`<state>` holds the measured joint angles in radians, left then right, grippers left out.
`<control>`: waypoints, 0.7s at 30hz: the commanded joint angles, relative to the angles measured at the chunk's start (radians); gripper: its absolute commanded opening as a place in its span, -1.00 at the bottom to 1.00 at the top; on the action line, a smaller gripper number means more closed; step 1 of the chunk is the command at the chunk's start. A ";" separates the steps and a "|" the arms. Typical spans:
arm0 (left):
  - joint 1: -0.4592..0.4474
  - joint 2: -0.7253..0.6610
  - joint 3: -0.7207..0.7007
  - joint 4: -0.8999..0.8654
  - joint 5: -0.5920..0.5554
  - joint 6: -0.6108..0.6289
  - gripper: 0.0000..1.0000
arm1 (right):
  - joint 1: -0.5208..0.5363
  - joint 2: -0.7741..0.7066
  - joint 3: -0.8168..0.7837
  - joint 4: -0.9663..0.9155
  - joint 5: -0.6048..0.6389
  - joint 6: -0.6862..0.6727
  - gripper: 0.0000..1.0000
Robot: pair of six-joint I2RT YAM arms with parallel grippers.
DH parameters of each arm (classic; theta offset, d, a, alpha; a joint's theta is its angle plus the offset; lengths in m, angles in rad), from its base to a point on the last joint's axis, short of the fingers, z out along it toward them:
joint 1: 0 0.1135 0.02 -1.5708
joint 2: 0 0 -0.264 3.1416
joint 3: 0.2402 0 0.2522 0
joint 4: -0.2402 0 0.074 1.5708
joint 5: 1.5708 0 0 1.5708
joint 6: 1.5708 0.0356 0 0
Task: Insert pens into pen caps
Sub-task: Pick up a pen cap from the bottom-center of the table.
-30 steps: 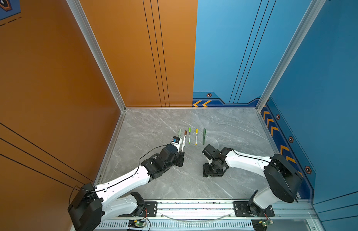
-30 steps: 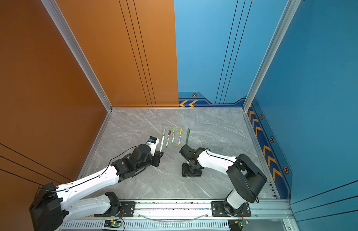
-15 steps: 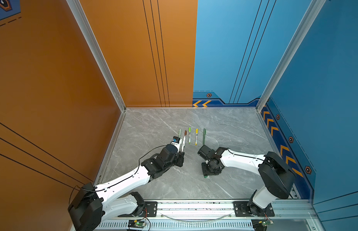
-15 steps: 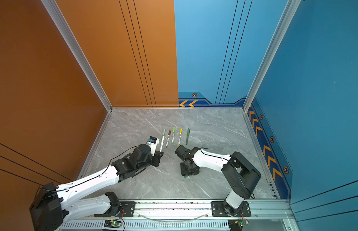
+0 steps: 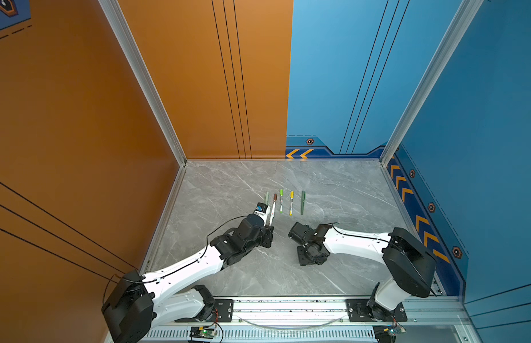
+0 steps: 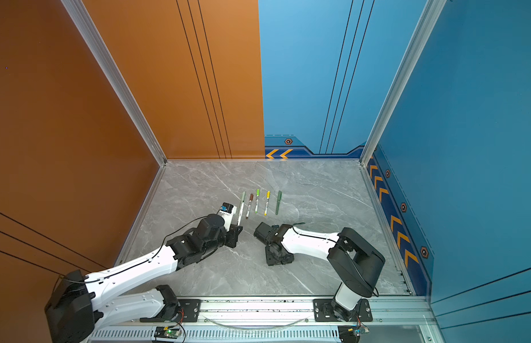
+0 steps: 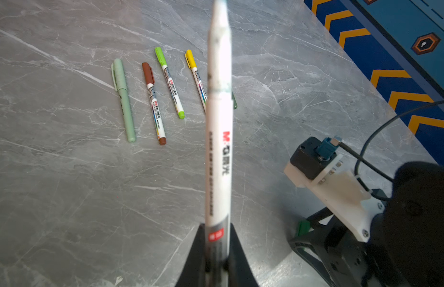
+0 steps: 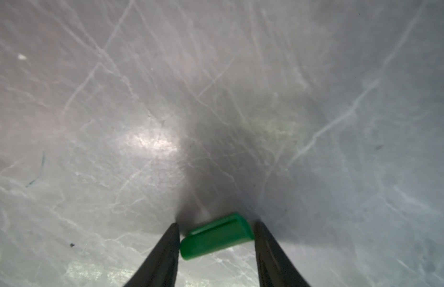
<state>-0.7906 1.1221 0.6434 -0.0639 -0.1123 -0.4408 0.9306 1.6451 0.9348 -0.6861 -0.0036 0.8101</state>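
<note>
My right claw (image 8: 216,223) is down at the table (image 5: 228,184) with the bright green pen cap (image 8: 216,236) lying flat between its fingers. This is the relation that matters: the cap's long axis runs from one finger across to the other, slightly skewed, with its clip slot facing up. The fingers stand apart and close against its two ends. I can't tell whether they are pressing on it or only bracketing it.

My left claw (image 7: 216,225) is clamped on the tail end of the white-barrelled pen (image 7: 219,149). The pen is held off the table, and its uncapped end points away from the claw toward the row of five capped pens (image 5: 281,202) on the far side. The top views put the left claw well to the left of the right one, so the cap is the right arm's job.

As I judge it, an end-to-end pinch would put a finger over the cap's mouth. The squarer end looks like the opening, though the blur leaves that unsure. I'd want the fingers across the cap's short width, so the mouth is free to face the pen.
</note>
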 commanded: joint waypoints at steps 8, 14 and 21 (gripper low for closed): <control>0.008 -0.019 0.019 0.007 -0.002 0.015 -1.00 | 0.004 -0.014 -0.044 -0.089 0.080 0.051 -0.11; 0.005 -0.024 0.019 0.001 -0.006 0.015 -1.00 | -0.001 -0.032 -0.060 -0.087 0.091 0.067 -0.14; 0.003 -0.007 0.030 0.000 -0.003 0.016 -1.00 | 0.002 -0.068 -0.082 -0.081 0.063 0.094 0.08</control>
<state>-0.7910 1.1183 0.6437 -0.0639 -0.1127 -0.4408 0.9314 1.5940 0.8822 -0.7116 0.0502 0.8738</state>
